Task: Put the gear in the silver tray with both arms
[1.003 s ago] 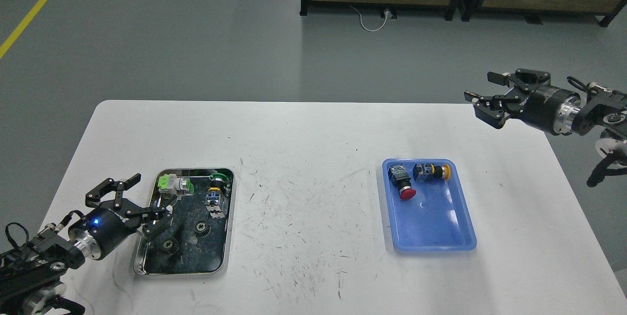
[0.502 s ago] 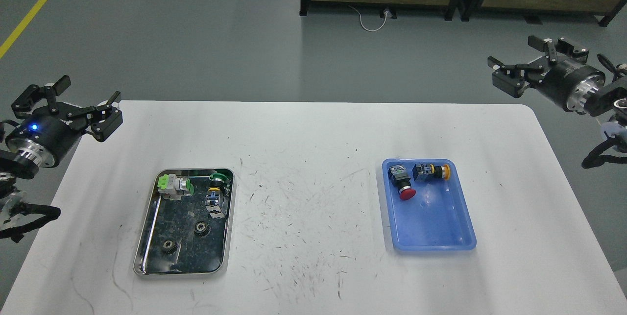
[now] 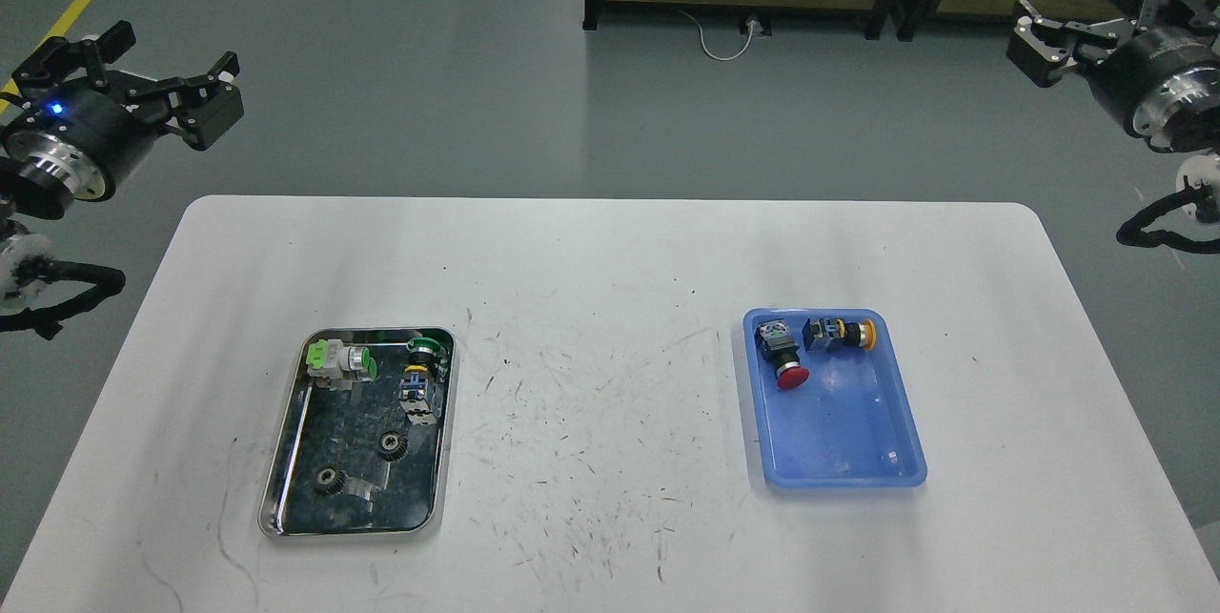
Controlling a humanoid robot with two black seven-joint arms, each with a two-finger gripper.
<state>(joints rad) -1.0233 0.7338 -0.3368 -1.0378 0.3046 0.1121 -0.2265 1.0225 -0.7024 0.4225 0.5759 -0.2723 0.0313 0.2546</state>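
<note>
With both gears point(image 3: 389, 444) lying in the silver tray point(image 3: 286, 460) on the table's left, the left gripper point(image 3: 157, 84) is nearer, spread and empty, while the right gripper point(image 3: 1067, 27) looks spread too, well apart.

the rectangular shiny metal silver tray point(image 3: 286, 470) has a polished rim and a dark, mirror-like bottom. the two small dark toothed gears point(image 3: 391, 444) in it look like dull metal. the rectangular blue plastic tray point(image 3: 901, 441) is smooth with a soft sheen. the white table top point(image 3: 610, 270) is matt and scuffed with many fine dark scratches. both black arms look matt, each with a bright, brushed metal wrist ring point(image 3: 57, 176).
</note>
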